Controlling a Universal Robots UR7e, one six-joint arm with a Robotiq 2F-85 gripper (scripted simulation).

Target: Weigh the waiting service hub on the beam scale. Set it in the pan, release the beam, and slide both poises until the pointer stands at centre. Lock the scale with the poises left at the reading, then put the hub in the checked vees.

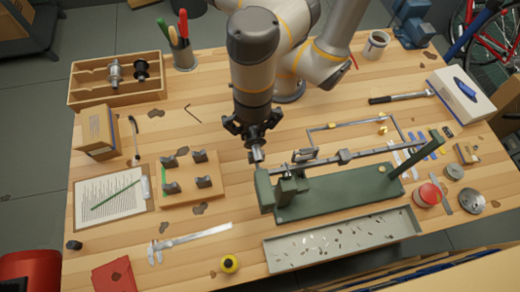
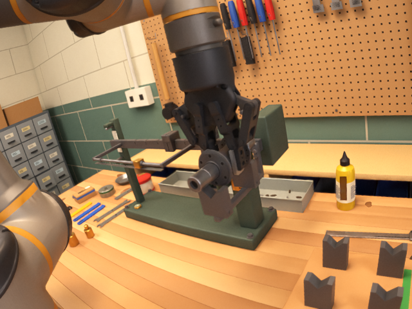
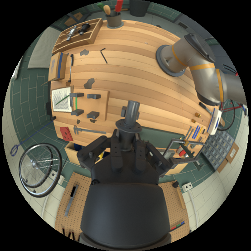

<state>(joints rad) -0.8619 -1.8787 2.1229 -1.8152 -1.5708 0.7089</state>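
The service hub [image 1: 255,144] [image 2: 209,173] [image 3: 129,117], a dark grey flanged axle, lies level in my closed gripper [image 1: 253,134] [image 2: 223,146] [image 3: 127,145], just above the grey vee-shaped pan [image 2: 221,199] at the left end of the beam scale [image 1: 331,187] [image 2: 199,213]. The scale has a green base and a grey beam [image 1: 341,158] carrying two poises. Its green pointer post [image 1: 416,153] stands at the right end. The checked vees [image 1: 187,170] [image 2: 356,266] sit on a wooden board left of the scale, empty. Whether the hub touches the pan is hidden by my fingers.
Behind the scale a wooden tray [image 1: 117,78] holds two more hubs, beside a cup of screwdrivers [image 1: 182,48]. A grey parts tray [image 1: 341,236] lies in front of the scale. A clipboard [image 1: 111,197] and calipers [image 1: 187,241] lie left. Small weights and tools lie right of the pointer post.
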